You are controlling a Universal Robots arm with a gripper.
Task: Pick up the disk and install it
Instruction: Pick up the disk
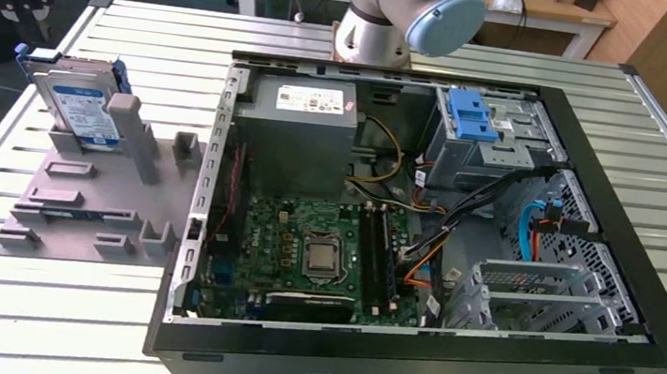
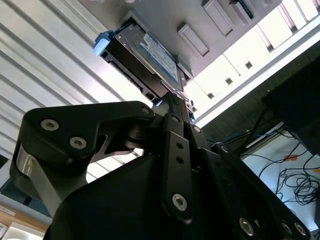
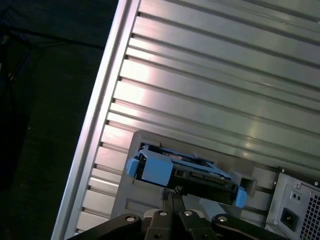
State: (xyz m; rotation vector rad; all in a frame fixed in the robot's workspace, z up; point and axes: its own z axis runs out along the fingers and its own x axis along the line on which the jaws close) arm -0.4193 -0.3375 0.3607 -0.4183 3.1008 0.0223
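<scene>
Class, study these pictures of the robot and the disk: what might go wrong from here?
The claw looks shut near the disk; lowered like that, it may strike the edge instead of gripping it.
The disk stands upright between posts of a grey holder; a slanted pull might jam it.
Loose cables inside the computer case might snag it.

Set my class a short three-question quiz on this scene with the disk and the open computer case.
1. True or false: the disk already sits inside the computer case.
2. The disk stands on edge in: A) a grey holder; B) a cardboard box; C) a person's hand.
3. Fill in: in the first wrist view the gripper is nearest to the ____.
Key: 1 false; 2 A; 3 disk.
</scene>
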